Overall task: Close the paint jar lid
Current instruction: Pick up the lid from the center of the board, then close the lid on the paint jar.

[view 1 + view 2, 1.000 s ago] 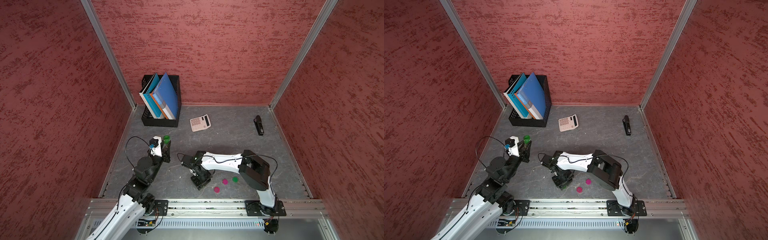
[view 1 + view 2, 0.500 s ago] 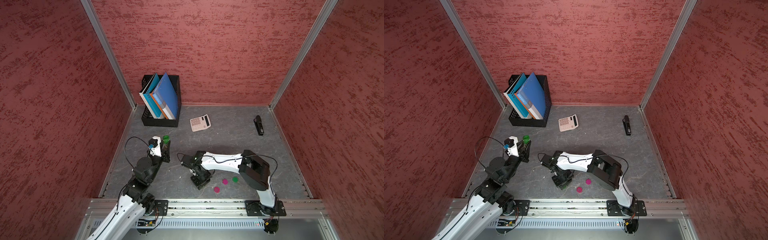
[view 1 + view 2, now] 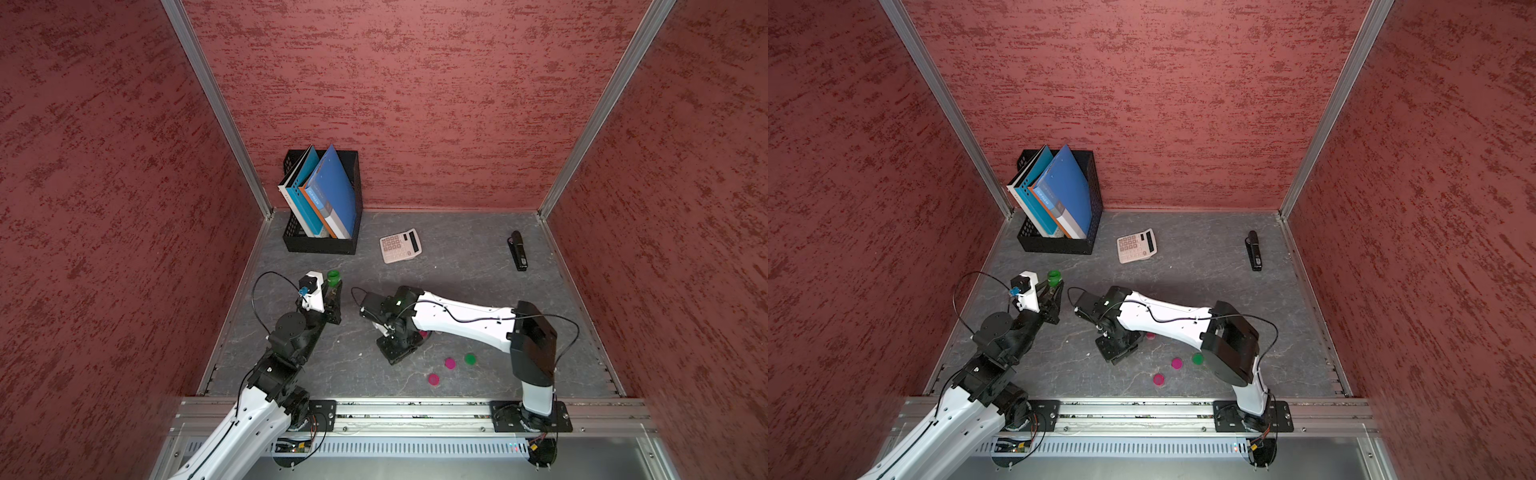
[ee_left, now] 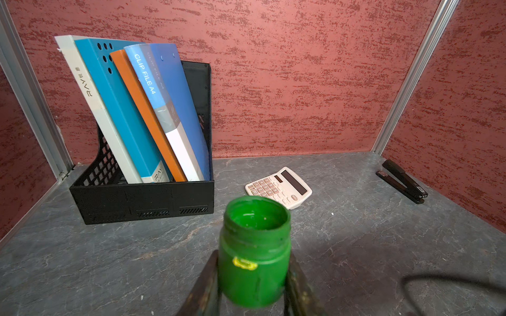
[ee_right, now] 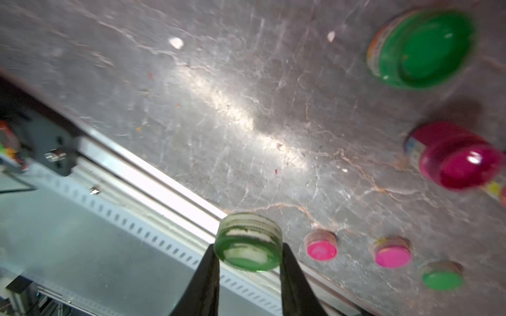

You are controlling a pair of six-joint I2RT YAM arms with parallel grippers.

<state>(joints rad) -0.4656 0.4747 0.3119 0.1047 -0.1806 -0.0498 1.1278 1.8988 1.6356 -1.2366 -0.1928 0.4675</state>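
Green paint jar [image 4: 254, 240], open-topped and upright, is clamped in my left claw [image 4: 253, 273], near the black file rack [image 4: 142, 202]. My right claw [image 5: 248, 254] pinches a green-smeared lid [image 5: 247, 238] by its rim, well apart from the jar, over the grey table [image 5: 246, 109].

Paint jar [image 4: 254, 251] before rack [image 4: 142, 202]; calculator [image 4: 278, 187] rightward

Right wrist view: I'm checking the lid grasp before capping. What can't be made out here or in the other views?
- lid: blurred in the right wrist view, its inside unclear. In both top views the right arm hides it.
- magenta jar: cut off by that picture's edge.
- green jar, left wrist view: yellow label too blurred to read.
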